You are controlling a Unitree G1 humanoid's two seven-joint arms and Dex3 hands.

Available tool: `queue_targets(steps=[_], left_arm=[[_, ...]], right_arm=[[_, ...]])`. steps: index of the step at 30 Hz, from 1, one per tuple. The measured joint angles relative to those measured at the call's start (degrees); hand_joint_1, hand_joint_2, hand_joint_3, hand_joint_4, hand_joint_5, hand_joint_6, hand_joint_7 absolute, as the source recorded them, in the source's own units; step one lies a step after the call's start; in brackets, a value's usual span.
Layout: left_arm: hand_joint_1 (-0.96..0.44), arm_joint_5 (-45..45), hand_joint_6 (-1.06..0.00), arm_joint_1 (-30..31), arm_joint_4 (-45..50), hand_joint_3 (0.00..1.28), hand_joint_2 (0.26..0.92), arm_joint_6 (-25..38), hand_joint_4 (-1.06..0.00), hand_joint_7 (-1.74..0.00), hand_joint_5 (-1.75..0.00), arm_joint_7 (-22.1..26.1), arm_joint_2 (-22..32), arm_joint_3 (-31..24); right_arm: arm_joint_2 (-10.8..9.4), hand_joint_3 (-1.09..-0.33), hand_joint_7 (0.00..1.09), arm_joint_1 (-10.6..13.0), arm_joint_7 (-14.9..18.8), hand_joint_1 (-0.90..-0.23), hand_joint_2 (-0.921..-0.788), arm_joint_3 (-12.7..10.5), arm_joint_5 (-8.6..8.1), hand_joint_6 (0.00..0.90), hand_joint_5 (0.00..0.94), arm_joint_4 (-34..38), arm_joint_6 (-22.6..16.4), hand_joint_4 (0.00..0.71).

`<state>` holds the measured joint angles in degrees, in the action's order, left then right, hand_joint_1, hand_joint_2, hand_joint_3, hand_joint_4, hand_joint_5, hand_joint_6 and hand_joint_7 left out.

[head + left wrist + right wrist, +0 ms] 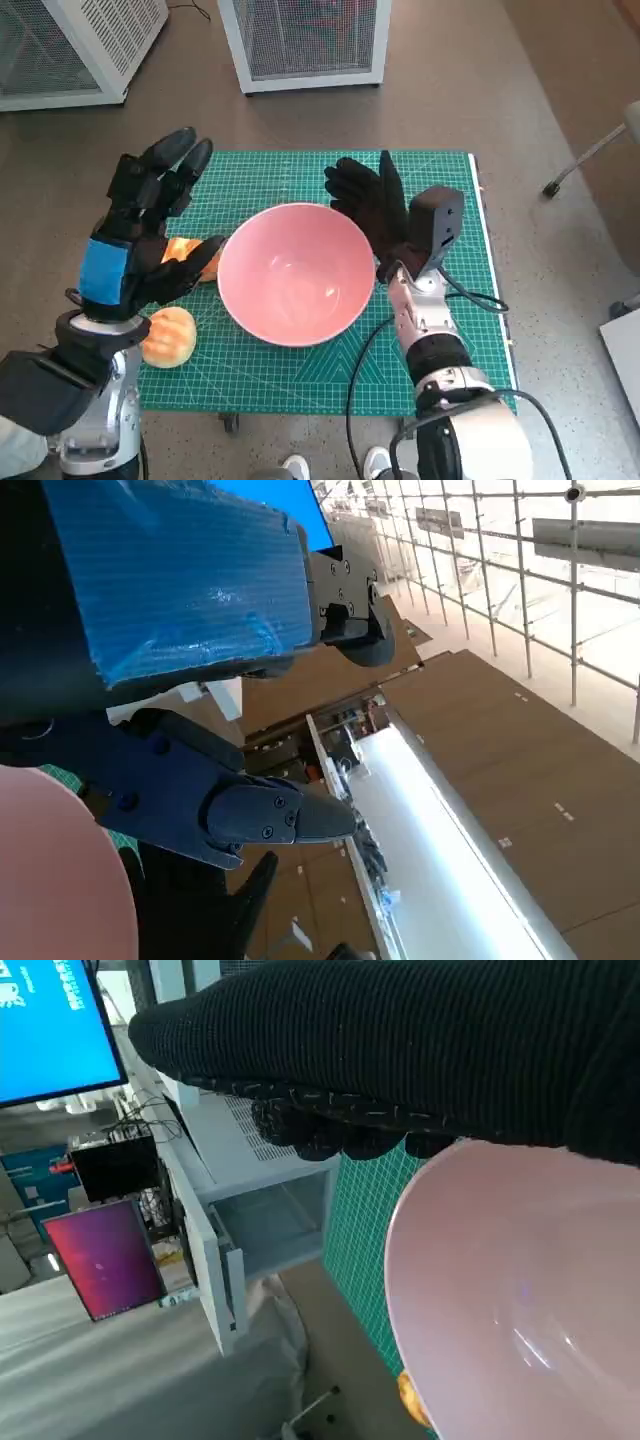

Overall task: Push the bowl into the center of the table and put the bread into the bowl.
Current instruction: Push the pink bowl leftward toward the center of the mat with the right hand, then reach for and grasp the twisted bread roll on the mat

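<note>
A pink bowl (296, 272) stands empty near the middle of the green cutting mat (440, 330). My right hand (370, 205) is raised beside the bowl's far right rim, fingers spread, holding nothing. A round bread roll (168, 335) lies on the mat's left edge. A second orange piece of bread (183, 250) shows just left of the bowl, partly hidden behind my left hand (150, 215). That hand hovers raised with its fingers apart and nothing in it. In the right wrist view the bowl (520, 1300) fills the lower right of the frame under the glove (400, 1050).
Two white mesh-fronted cabinets (305, 40) (70, 45) stand on the floor beyond the table. A chair leg with a caster (590, 155) is off to the right. A black cable (375, 345) loops over the mat beside my right forearm.
</note>
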<state>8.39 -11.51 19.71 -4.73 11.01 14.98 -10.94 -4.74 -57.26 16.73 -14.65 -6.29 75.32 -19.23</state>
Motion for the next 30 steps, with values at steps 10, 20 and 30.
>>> queue_targets(steps=[10, 20, 30], left_arm=[[-0.46, -0.3, -0.03, 0.4, 0.2, 0.32, 0.921, -0.1, -0.38, -0.7, 0.0, -0.1, 0.0, -0.1], [-0.45, 1.0, 0.0, 1.0, 1.9, 0.33, 0.921, 0.1, -0.38, -0.74, 0.0, -0.1, 0.5, -1.7], [-0.45, 1.1, 0.0, 1.9, 4.7, 0.33, 0.921, 1.4, -0.38, -0.76, 0.0, 0.0, 2.6, -4.6]], right_arm=[[0.9, -0.404, 0.02, -0.3, 2.1, -0.415, -0.921, -0.4, -0.28, 0.63, 0.001, -0.3, -0.4, 0.434], [3.2, -0.393, 0.02, -1.0, 7.2, -0.42, -0.921, -2.5, -2.67, 0.629, 0.001, -2.9, -7.0, 0.434], [4.1, -0.381, 0.0, -1.0, 19.3, -0.471, -0.921, -5.2, -9.32, 0.603, 0.001, -8.0, -16.0, 0.434]])
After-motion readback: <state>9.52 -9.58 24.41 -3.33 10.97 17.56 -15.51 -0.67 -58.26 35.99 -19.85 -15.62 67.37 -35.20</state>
